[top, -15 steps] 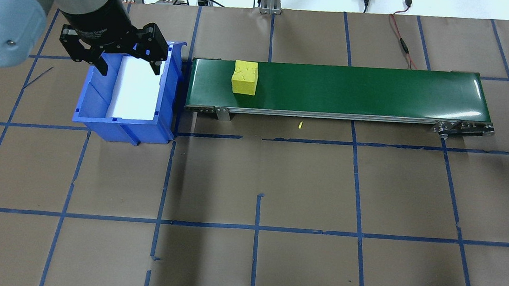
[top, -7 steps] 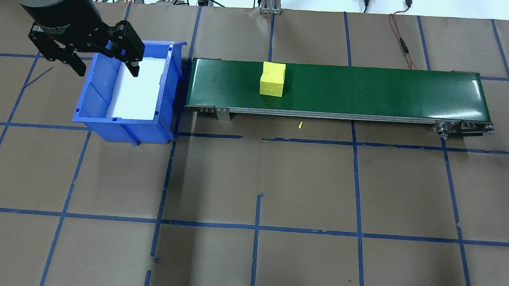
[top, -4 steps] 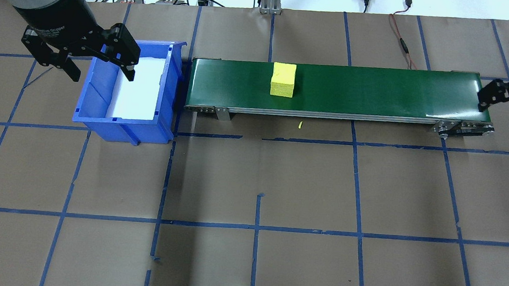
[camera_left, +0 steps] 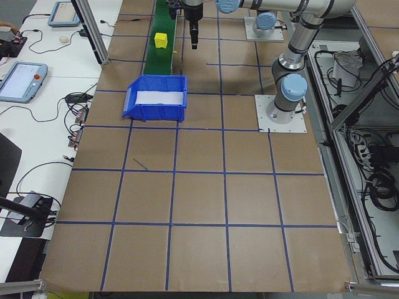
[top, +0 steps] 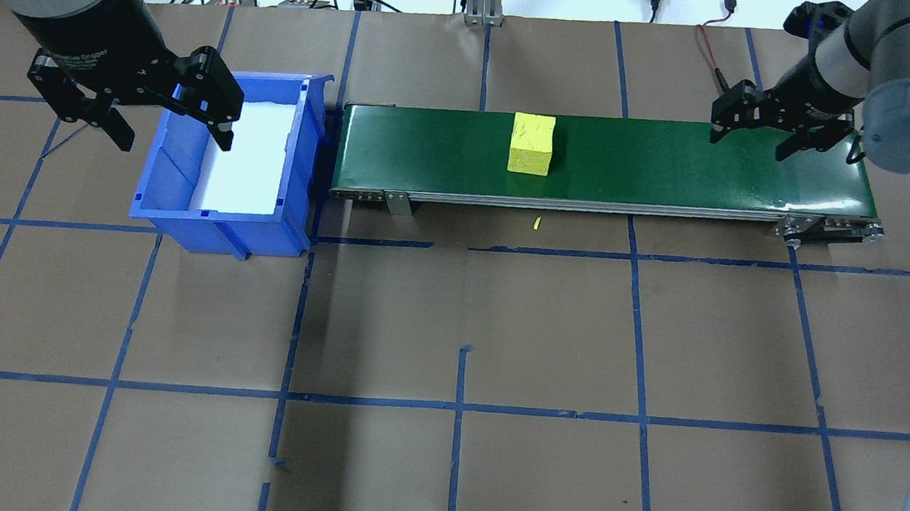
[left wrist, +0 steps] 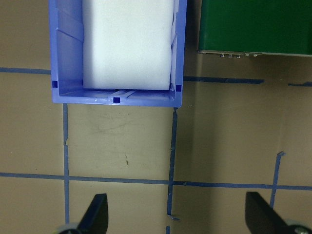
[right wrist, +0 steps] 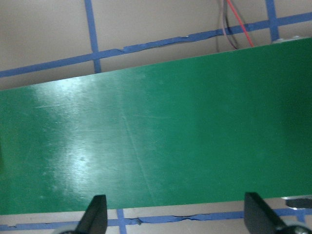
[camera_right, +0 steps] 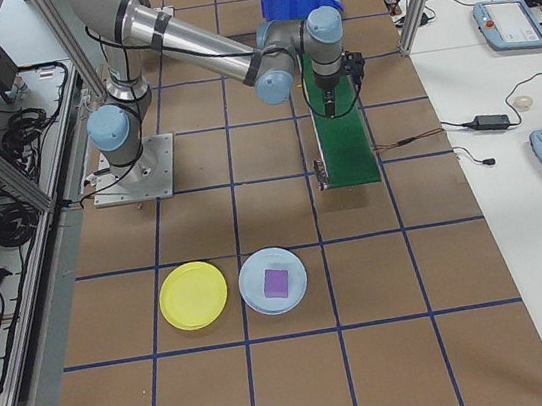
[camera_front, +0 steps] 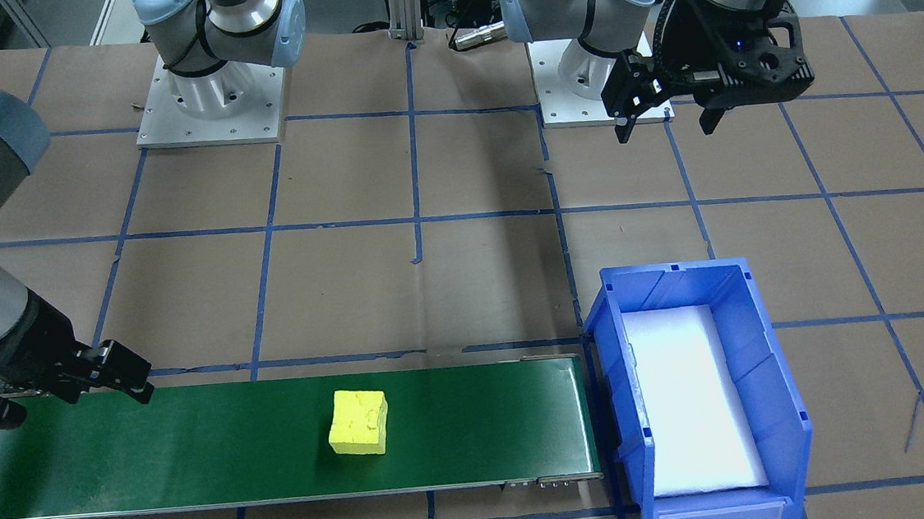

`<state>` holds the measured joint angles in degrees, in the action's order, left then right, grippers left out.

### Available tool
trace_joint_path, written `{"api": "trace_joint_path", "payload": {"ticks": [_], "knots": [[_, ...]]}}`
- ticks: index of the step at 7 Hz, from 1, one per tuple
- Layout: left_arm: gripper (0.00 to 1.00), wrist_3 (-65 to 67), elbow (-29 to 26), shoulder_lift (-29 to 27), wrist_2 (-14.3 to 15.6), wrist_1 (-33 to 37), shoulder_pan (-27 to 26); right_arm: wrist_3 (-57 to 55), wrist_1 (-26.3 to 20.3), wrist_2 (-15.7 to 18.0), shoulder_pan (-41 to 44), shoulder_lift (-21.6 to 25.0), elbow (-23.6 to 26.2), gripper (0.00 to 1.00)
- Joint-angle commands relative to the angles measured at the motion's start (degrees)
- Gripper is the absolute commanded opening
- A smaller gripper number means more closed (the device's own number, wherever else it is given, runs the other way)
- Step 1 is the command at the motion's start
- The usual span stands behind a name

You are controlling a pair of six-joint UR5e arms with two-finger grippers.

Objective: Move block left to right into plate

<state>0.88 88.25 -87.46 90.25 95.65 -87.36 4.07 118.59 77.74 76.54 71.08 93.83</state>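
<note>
The yellow block [top: 532, 143] lies mid-belt on the green conveyor [top: 680, 169]. Both the left gripper [top: 170, 113] and right gripper [top: 759, 134] are spread wide and empty. Only your exterior right view shows the yellow plate [camera_right: 193, 295] and blue plate [camera_right: 273, 280]. No writing is legible.

A conveyor [top: 680, 169] runs left to right across the far part of the table [top: 448, 330]. A block [top: 532, 143] sits on it, nearer its left end. A bin [top: 175, 216] stands just off that left end, with a pad [top: 243, 156] lying inside. Two plates [camera_right: 194, 295] lie side by side, well apart from the conveyor's right end; one [camera_right: 273, 280] holds a small block [camera_right: 277, 281].
</note>
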Motion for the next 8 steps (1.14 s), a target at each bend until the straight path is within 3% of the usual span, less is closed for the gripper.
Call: {"api": "trace_joint_path", "payload": {"ticks": [1,2,4,8], "knots": [[1.0,0.0,0.0,0.0,0.0,0.0,0.0,-3.8,0.6,-6.3,1.3,-4.4,-3.1,1.0],[1.0,0.0,0.1,0.0,0.0,0.1,0.0,-7.3,2.6,-9.1,1.9,-5.8,-3.2,1.0],[1.0,0.0,0.0,0.0,0.0,0.0,0.0,-8.7,5.2,-9.7,2.5,-8.0,-3.7,1.0],[1.0,0.0,0.1,0.0,-0.1,-0.1,0.0,-10.2,5.6,-11.1,2.5,-9.9,-5.3,1.0]]}}
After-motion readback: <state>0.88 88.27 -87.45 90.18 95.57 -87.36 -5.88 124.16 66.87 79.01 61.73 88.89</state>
